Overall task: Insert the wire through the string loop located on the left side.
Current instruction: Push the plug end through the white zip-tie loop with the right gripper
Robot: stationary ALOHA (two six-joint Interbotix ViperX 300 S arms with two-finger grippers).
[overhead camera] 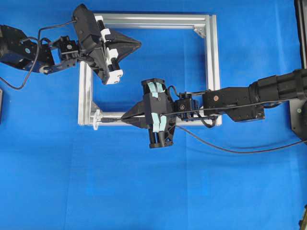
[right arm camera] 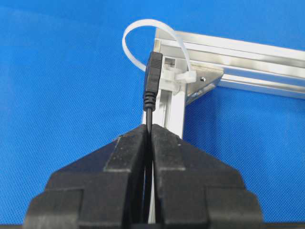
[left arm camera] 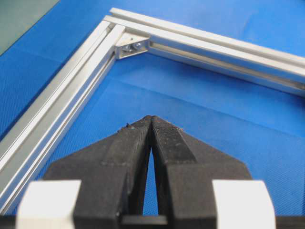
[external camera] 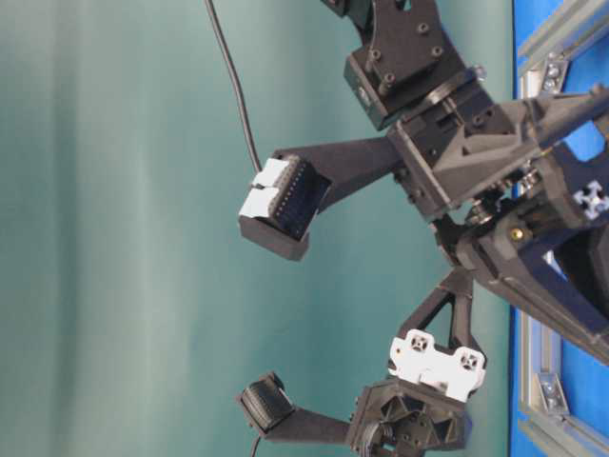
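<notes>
My right gripper (right arm camera: 150, 126) is shut on the thin black wire (right arm camera: 149, 114) just behind its dark plug (right arm camera: 152, 76). The plug points at the white string loop (right arm camera: 138, 33), which is tied to the lower left corner of the silver frame (right arm camera: 248, 55). In the right wrist view the plug's tip lies inside the loop's outline; whether it has entered I cannot tell. From overhead, the right gripper (overhead camera: 125, 116) sits over the frame's lower bar, just right of the loop (overhead camera: 97, 120). The wire's tail (overhead camera: 230, 151) trails right. My left gripper (overhead camera: 139, 44) is shut and empty, inside the frame's upper left.
The square aluminium frame (overhead camera: 211, 57) lies on a blue mat, with triangular corner brackets (left arm camera: 133, 45) inside its corners. The left arm's body (overhead camera: 91, 38) crosses the frame's left bar. Dark fixtures stand at the right edge (overhead camera: 300, 115).
</notes>
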